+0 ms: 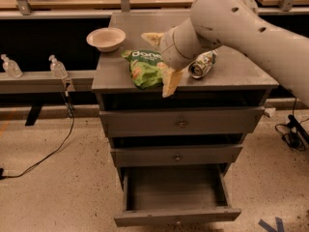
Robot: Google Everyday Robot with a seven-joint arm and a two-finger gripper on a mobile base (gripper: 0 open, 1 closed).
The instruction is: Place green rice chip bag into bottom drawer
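Observation:
The green rice chip bag (144, 67) lies flat on the grey cabinet top (231, 79), near the front edge. My gripper (161, 59) is open just above the bag's right side. One cream finger (151, 37) points past the bag's far edge and the other (171, 81) hangs over the cabinet's front edge. The fingers do not hold the bag. The bottom drawer (177, 216) is pulled out and shows an empty tray. The middle drawer (177, 156) and top drawer (181, 122) are pushed in.
A cream bowl (106, 37) stands at the back left of the cabinet top. A green-and-white can (203, 64) lies on its side to the right of my gripper. Two small clear bottles (58, 66) stand on a ledge to the left. Cables trail on the floor.

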